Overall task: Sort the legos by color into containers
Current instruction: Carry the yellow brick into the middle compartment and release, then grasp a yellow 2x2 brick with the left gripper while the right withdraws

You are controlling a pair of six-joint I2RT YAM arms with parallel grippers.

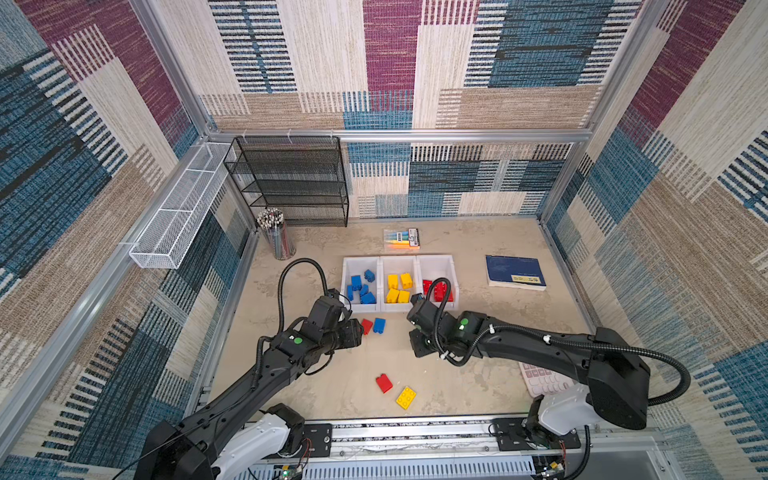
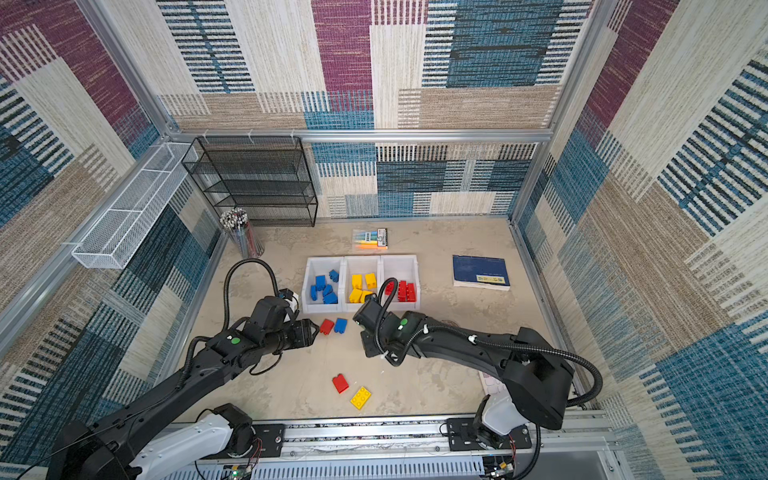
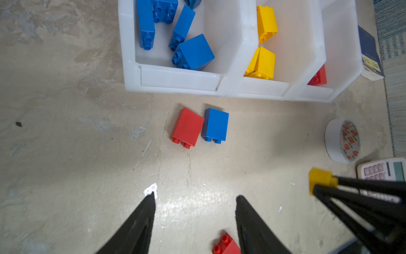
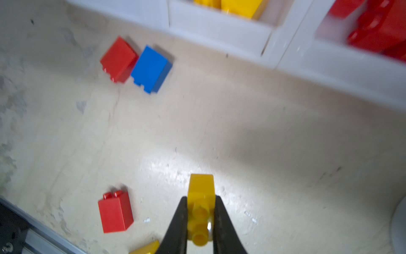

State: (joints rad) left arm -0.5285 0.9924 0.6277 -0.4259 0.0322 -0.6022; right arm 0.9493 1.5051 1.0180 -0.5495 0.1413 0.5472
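Three joined white containers stand mid-table: the blue-filled one [image 1: 358,266], the yellow-filled one [image 1: 398,265] and the red-filled one [image 1: 436,266]. A red lego [image 1: 366,325] and a blue lego [image 1: 379,325] lie side by side before the containers. Nearer the front edge lie another red lego [image 1: 384,383] and a flat yellow lego [image 1: 406,397]. My right gripper [image 4: 201,197] is shut on a small yellow lego [image 4: 201,187], held above the table in front of the containers. My left gripper [image 3: 195,198] is open and holds nothing, just short of the red and blue pair.
A blue book [image 1: 515,272] lies right of the containers and a highlighter pack [image 1: 402,239] behind them. A pen cup [image 1: 276,235], black mesh rack [image 1: 291,183] and white wire tray [image 1: 178,212] sit back left. A tape roll [image 3: 342,140] and calculator [image 1: 544,378] are under the right arm.
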